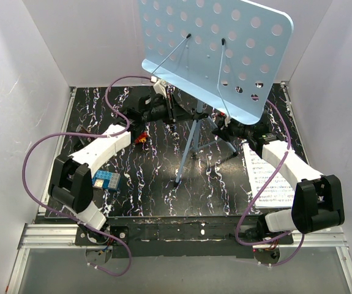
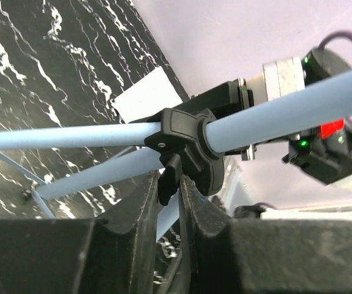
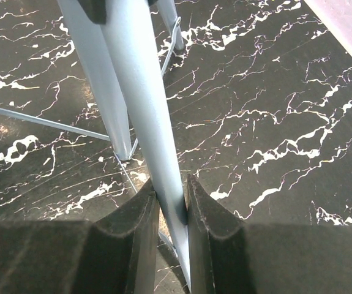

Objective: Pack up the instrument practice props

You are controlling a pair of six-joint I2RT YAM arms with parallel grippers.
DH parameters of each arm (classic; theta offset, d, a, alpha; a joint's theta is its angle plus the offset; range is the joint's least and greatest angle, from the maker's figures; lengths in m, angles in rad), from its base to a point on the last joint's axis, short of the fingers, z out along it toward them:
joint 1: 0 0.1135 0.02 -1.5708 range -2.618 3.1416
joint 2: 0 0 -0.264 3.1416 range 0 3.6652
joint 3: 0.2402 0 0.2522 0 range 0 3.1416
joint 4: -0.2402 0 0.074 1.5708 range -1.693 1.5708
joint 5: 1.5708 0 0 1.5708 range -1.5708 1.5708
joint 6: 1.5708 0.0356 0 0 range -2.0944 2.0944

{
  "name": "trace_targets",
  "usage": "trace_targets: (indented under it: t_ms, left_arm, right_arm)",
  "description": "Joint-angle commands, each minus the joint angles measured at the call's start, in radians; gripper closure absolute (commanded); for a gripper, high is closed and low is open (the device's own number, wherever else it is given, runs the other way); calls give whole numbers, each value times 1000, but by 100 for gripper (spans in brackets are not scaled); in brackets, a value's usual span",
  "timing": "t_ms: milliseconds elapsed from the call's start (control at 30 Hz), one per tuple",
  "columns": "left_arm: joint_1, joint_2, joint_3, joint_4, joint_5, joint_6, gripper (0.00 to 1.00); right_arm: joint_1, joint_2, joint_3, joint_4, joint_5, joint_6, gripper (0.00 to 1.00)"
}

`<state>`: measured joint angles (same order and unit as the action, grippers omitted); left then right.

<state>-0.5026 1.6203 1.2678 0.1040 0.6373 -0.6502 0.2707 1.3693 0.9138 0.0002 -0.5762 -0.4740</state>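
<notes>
Two hands on the music stand [image 1: 218,55], legs down mid tabletop [image 1: 145,190], desk plate up top toward the back wall. I see the L hand [image 2: 171,187] closed on the black clamp lever [image 2: 168,174] of the collar [image 2: 194,144] round the pole [image 2: 286,116]. R hand [image 3: 171,205] is clamped on one of the stand's legs, pads tight on both sides. Sheet-music pages [image 1: 272,177] lie flat at the right, partly under my R arm. Blue block [image 1: 105,180] sits by the L arm, well apart from the stand.
</notes>
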Motion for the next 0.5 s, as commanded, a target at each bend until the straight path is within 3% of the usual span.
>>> trace_targets:
  t_ms: [0,100,233,467]
  left_arm:
    - [29,24,99,-85,-239,-308,80]
    - [42,35,143,-260,-369,-544,64]
    - [38,53,186,-444,-427,-785,43]
    - [26,50,182,-428,-504,-709,25]
  right_arm:
    - [-7,31,-61,-233,13,75,99]
    - [-7,27,-61,-224,18,75,99]
    - [-8,27,-56,-221,18,75,99]
    - [-11,25,-53,-210,16,77,99]
